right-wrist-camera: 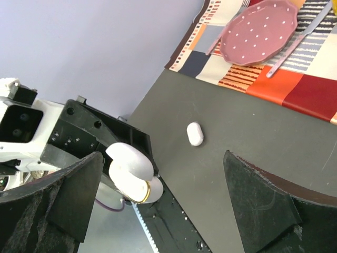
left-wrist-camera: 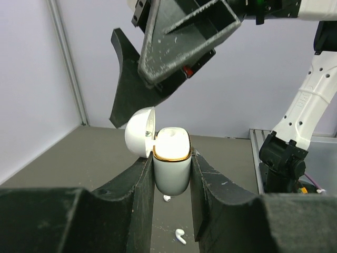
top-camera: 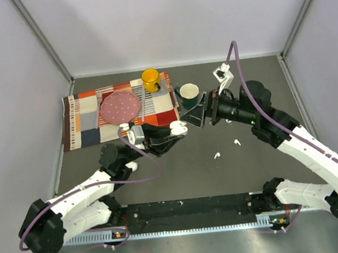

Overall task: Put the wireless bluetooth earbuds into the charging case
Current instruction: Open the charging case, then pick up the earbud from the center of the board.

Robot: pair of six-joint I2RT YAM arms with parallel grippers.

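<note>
My left gripper (left-wrist-camera: 171,157) is shut on the charging case (left-wrist-camera: 171,167), a white case with a gold rim, held upright above the table with its lid (left-wrist-camera: 140,132) swung open to the left. In the top view the case (top-camera: 178,126) sits at the tip of the left gripper (top-camera: 171,132). The right gripper (top-camera: 199,116) hovers just right of it, open and holding nothing; its wrist view shows the case (right-wrist-camera: 131,174) near the left finger (right-wrist-camera: 68,205). Two white earbuds (top-camera: 217,155) (top-camera: 237,142) lie on the dark table; both earbuds (left-wrist-camera: 167,198) (left-wrist-camera: 180,236) show below the case.
A patterned cloth (top-camera: 78,120) at the back left carries a pink plate (top-camera: 120,106) and a yellow mug (top-camera: 150,79). A dark green mug (top-camera: 188,93) stands behind the right gripper. A small white oval object (right-wrist-camera: 195,133) lies on the table near the cloth's edge.
</note>
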